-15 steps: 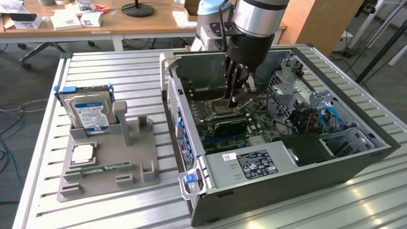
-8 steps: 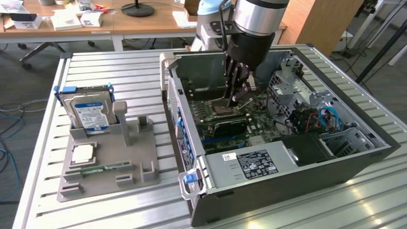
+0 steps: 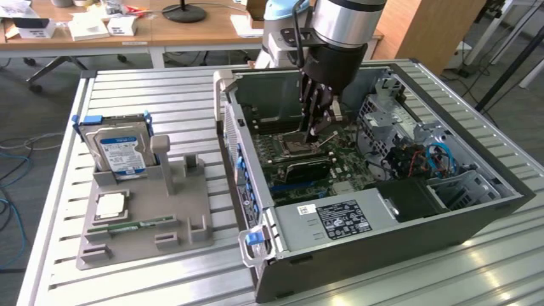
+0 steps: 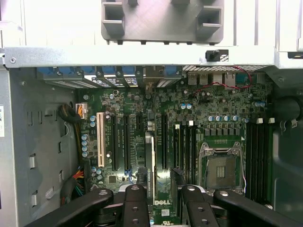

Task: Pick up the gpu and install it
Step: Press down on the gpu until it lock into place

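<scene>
Part open and empty, the gripper (image 3: pixel 318 131) reaches inside the computer case (image 3: pixel 442 217).

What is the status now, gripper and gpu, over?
Gripper part open and empty, inside the case. Card on edge in a motherboard slot. Nothing in the way seen.

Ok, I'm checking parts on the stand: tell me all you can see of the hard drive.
The hard drive is a silver metal box with a blue and white label. It stands upright in a slot of the grey stand, on the exterior view's left, with blue clips at both upper corners.
</scene>
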Robot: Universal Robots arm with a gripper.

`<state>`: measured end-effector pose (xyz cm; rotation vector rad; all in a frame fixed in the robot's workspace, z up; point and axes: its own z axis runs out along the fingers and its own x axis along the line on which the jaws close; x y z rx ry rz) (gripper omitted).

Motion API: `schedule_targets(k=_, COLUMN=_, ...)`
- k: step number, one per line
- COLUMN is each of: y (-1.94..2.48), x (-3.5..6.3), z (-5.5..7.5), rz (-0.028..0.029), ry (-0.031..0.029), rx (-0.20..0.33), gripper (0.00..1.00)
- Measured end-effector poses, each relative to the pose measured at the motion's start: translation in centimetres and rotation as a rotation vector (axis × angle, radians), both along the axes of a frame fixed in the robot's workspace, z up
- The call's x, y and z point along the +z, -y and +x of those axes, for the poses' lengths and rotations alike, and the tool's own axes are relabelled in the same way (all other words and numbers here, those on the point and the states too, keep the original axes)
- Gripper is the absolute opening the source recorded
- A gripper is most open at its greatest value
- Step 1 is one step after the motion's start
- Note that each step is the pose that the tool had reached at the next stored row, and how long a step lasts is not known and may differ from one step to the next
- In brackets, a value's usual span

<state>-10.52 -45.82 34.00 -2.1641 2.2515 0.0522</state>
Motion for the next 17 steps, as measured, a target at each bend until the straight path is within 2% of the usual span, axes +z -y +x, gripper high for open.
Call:
schedule_targets(k=2, y=0.0, x=0.0, z=0.0, rz=0.0, ry=0.0, rx=0.0, gripper=0.33)
schedule_targets(k=3, y=0.0, x=0.0, z=0.0, rz=0.0, ry=0.0, rx=0.0, gripper=0.26)
schedule_targets(k=5, y=0.0, x=0.0, z=0.0, rz=0.0, ry=0.0001, rx=0.0, gripper=0.26)
schedule_targets(k=7, y=0.0, x=0.0, z=0.0, rz=0.0, ry=0.0, rx=0.0, gripper=0.14)
schedule_targets(k=9, y=0.0, x=0.0, z=0.0, rz=0.0, ry=0.0, rx=0.0, gripper=0.1)
schedule_targets(k=14, y=0.0, x=-0.01, z=0.0, rz=0.0, ry=0.0, rx=0.0, gripper=0.1)
schedule_targets(k=17, y=0.0, x=-0.34, z=0.0, rz=-0.0004, ry=0.0, rx=0.0, gripper=0.1)
